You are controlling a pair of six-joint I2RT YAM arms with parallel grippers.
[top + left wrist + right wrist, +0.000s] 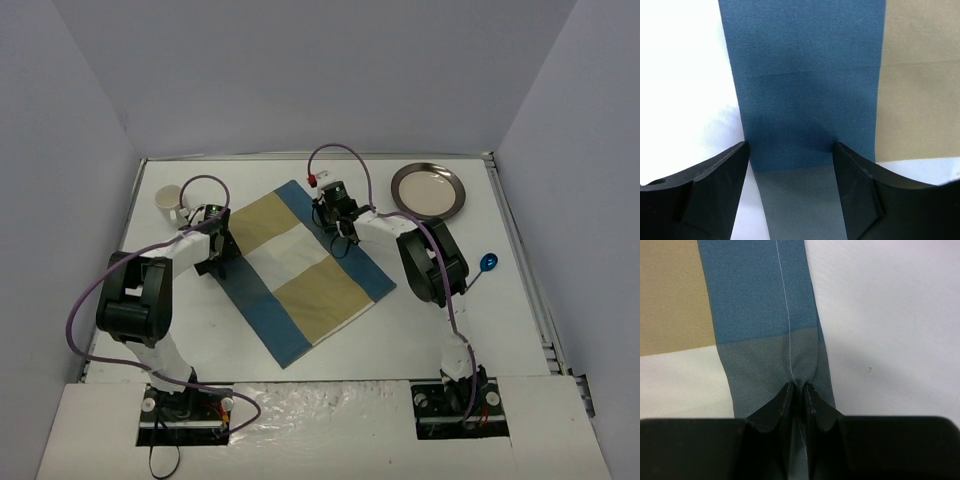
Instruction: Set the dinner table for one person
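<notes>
The dinner table [420, 320] is a white top with a blue-and-tan striped cloth mat [300, 265] lying askew across its middle. My left gripper [217, 262] stands over the mat's left border. In the left wrist view the left gripper [790, 147] is open, its fingers [725, 170] on either side of the flat blue strip [805, 75]. My right gripper [337, 226] is at the mat's far right border. In the right wrist view the right gripper [798, 386] is shut, pinching up a fold of the grey-blue hem [785, 355].
A round metal plate [428, 190] sits at the back right. A pale cup [168, 200] stands at the back left, close to the left arm. A blue spoon [487, 263] lies right of the right arm. White walls enclose the table.
</notes>
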